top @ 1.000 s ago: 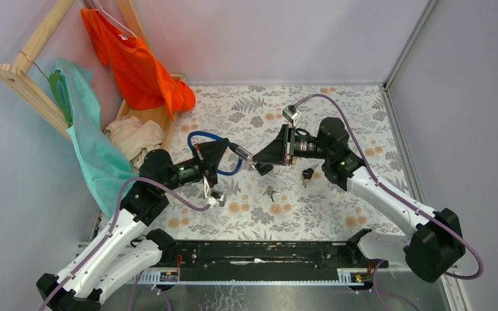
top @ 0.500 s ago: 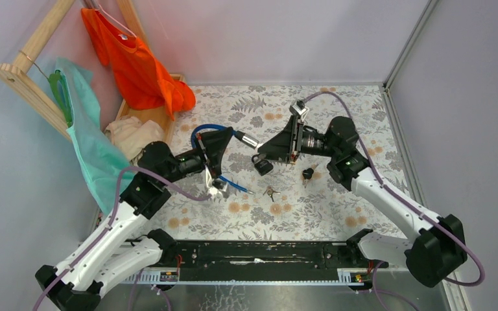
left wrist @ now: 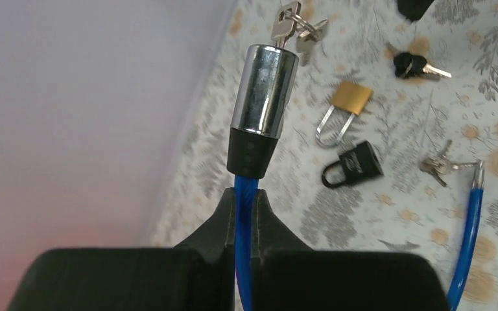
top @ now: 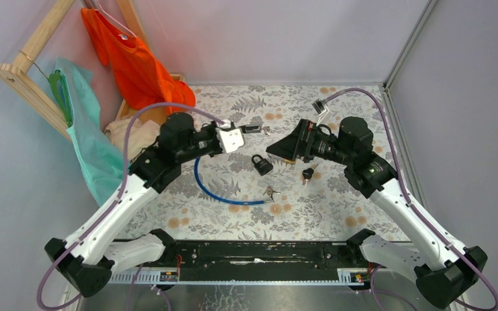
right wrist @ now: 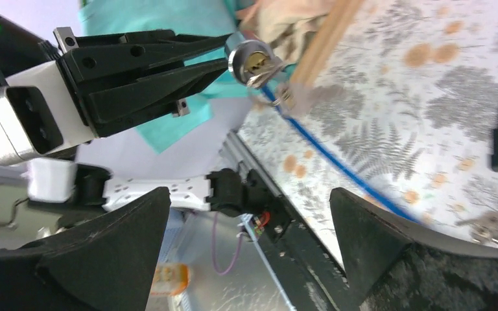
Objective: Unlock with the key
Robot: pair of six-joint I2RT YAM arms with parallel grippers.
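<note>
So the left jaws are pinched shut on the blue cable point(left wrist: 241, 259), a glossy, rubbery-looking cord that runs straight out between the two black fingers point(left wrist: 224, 214). Right ahead of them the cable goes into a black plastic collar and then a shiny chrome cylinder point(left wrist: 264, 84), held up off the table point(top: 337, 207). A small silver key point(left wrist: 286, 19) is stuck in the cylinder's end, with another hanging off it on a ring. From the right wrist view you can see the round brass-coloured face it sits in.

The right jaws are spread wide with nothing in them. Their two chunky wedge-shaped black fingers point(right wrist: 104, 253) are aimed at that chrome end, near it but not touching.

The key point(top: 307, 173) has a chunky black plastic head and a short silver blade. It lies flat on the floral-patterned table just beside the right jaws on the near side, roughly under that wrist and apart from both sets of jaws. From the left jaws it's well out ahead, past the brass padlock point(left wrist: 351, 97) with its silver shackle.

The boxy black padlock point(left wrist: 356, 163) sits on the table between the two sets of jaws. A loose bunch of silver keys point(left wrist: 438, 165) lies near it, beside the cable's free metal tip.
</note>
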